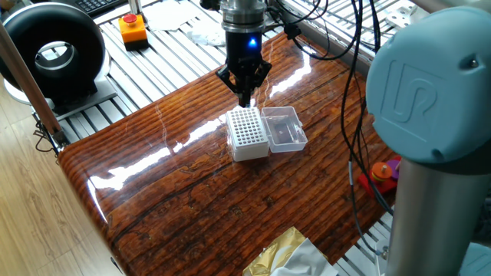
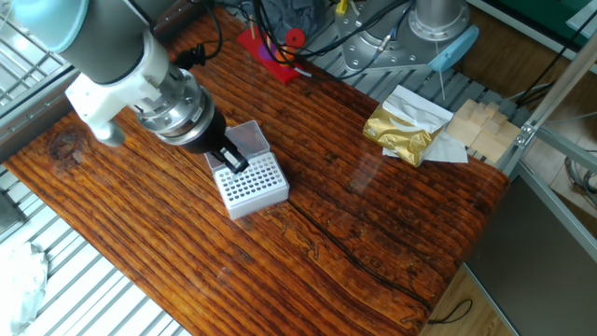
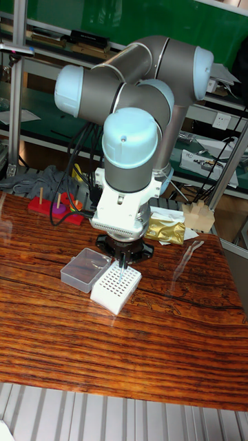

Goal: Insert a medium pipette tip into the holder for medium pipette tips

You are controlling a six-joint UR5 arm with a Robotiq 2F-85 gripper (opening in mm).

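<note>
Gripper [image 3: 122, 263] pinching medium pipette tip [image 3: 122, 274] — over white holder [image 3: 116, 287], lid open

Wooden table [image 1: 192, 192] with glossy grain. Off its edge — a black ring-shaped device [image 1: 54, 50] and an orange box with red button [image 1: 133, 29]. Opposite side — crumpled gold foil [image 2: 399, 131], pale wooden blocks [image 2: 480, 126], a red stand [image 2: 266, 49].

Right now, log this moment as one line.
gripper: shut on medium pipette tip | position: above white tip holder grid | clear lid: open
</note>
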